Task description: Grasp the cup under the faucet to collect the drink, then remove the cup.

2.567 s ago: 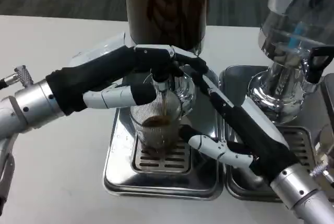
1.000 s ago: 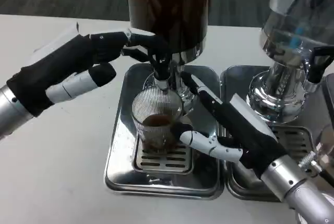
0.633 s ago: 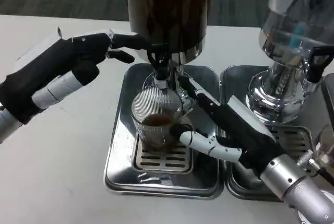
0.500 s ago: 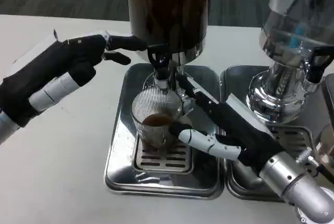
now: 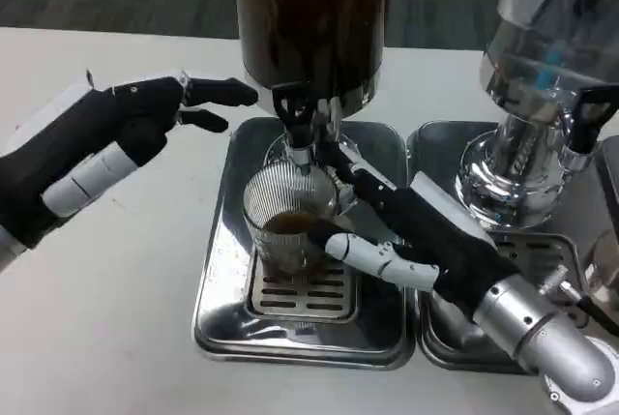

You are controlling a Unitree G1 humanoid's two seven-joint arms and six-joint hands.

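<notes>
Head view. The cup (image 5: 290, 217), ribbed clear glass with dark drink in its bottom, stands upright on the slotted grate of the left drip tray (image 5: 218, 309), directly beneath the faucet (image 5: 295, 125) of the dark dispenser (image 5: 311, 14). The right hand (image 5: 387, 226) is open at the cup's right side: a white finger lies across the front of the lower wall, black fingers reach behind the rim. It does not grip the cup. The left hand (image 5: 126, 130) hangs above the table (image 5: 106, 318), left of the tray and apart from faucet and cup; its fingers are spread, pointing toward the dispenser, holding nothing. A second, clear dispenser (image 5: 551, 67) stands on the right over its own tray (image 5: 571, 251).
</notes>
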